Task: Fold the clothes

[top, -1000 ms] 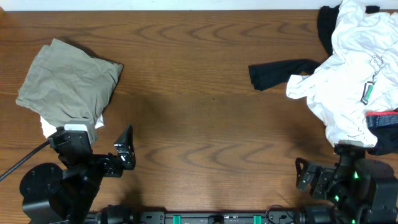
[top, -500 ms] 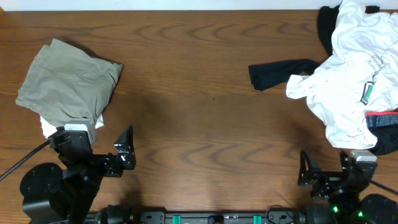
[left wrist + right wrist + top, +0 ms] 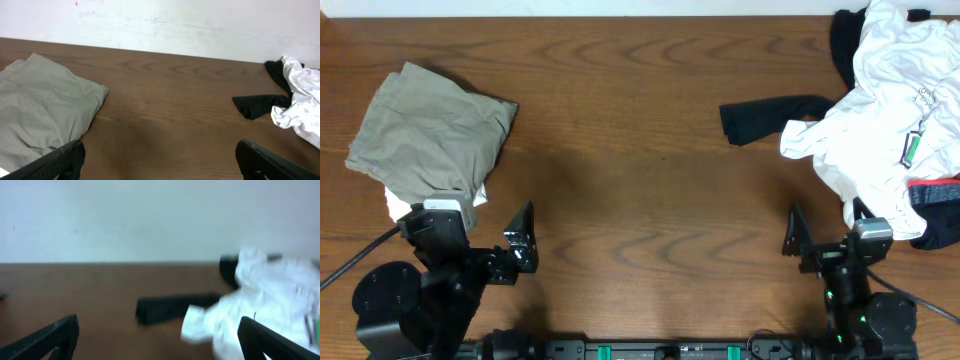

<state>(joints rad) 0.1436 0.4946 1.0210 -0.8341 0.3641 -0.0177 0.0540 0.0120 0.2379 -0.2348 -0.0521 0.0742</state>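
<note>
My left pincer (image 3: 159, 147) and right pincer (image 3: 158, 322) both gaped wide, empty, at the near edge of the bench (image 3: 650, 200). Folded khaki trousers (image 3: 430, 135) lay far left — white shirts (image 3: 880, 130) and a black piece (image 3: 770, 117) sat heaped far right.

khaki-grey trousers (image 3: 430, 135), white shirts (image 3: 880, 130), black piece (image 3: 765, 117), dk garment (image 3: 942, 222) w/ red band, brown wood-grain table (image 3: 640, 200)
</note>
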